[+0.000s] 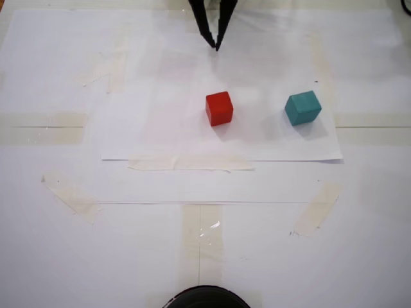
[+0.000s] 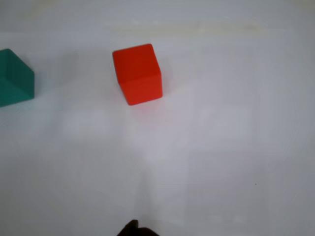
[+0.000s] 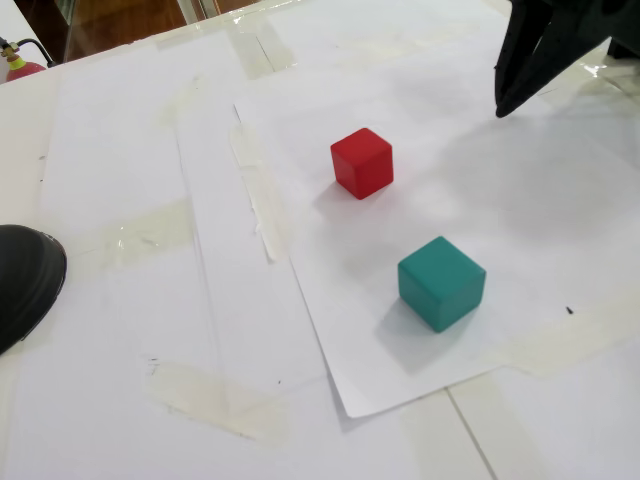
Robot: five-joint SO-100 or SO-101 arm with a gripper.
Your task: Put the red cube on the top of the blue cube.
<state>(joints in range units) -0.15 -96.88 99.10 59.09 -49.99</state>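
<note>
Writing: you'll find none readable.
Cubes: one red cube [image 1: 219, 108], one blue cube [image 1: 302, 107], apart on the bench's [image 1: 64, 256] paper sheet [image 1: 160, 96].
Gripper [image 1: 215, 42]: fingertips together, empty.

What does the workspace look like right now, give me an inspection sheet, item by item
Surface: white paper sheet taped over more white paper, with strips of tape at edges and corners.
Job's things: red cube and teal cube both sit on the sheet, apart from each other, not stacked.
Clutter: a dark round object at the bottom edge of a fixed view; what it is cannot be told.
Gripper: gripper hangs behind the red cube, holding nothing; jaws look nearly together at the tips, state unclear.
Cables: a thin black cable or hose at the small red item at the top left of a fixed view.
Surroundings: a wooden floor and a small red item at the top left of a fixed view.
</note>
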